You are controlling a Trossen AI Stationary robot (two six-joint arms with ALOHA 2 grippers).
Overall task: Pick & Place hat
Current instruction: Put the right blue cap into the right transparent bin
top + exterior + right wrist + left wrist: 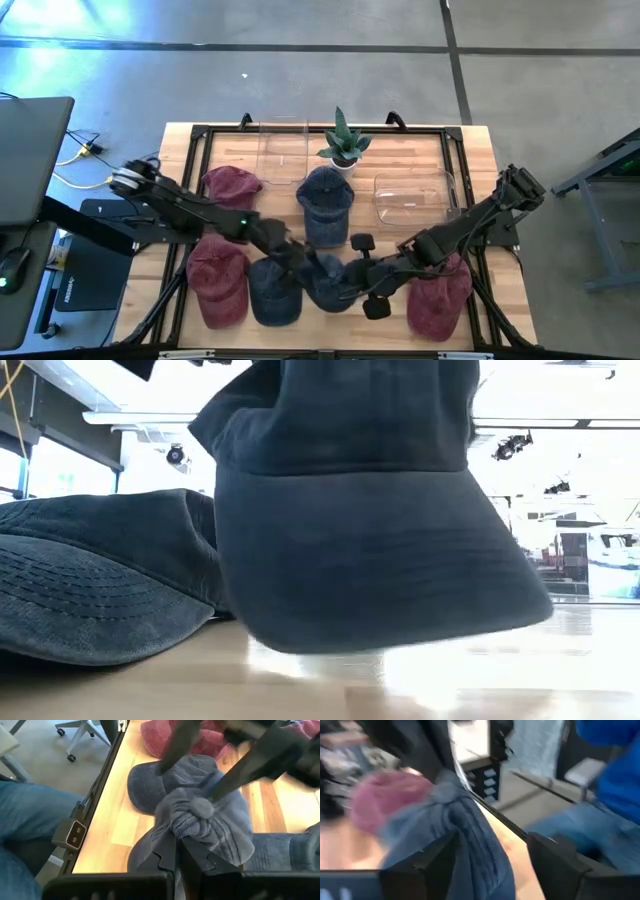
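A navy hat hangs at the table's near middle with my right gripper shut on it. In the low view its brim points down, close above the tabletop. My left gripper is open at the same hat, which it reaches from the left. Its fingers stand on either side of the blue crown cloth. In the right wrist view they show blurred by the top button. A second navy hat rests on its brim just to the left. My right gripper pinches a bunched fold of the navy hat's crown between its two fingers, slanting down from the table's right. The crown cloth puckers at the fingers, and the brim hangs below. My left gripper's open fingers straddle the crown; whether they touch the cloth I cannot tell.
Maroon hats lie at the near left, the left and the near right. Another navy hat lies mid-table. A potted plant and two clear bins stand toward the far edge. A person in blue sits beside the table.
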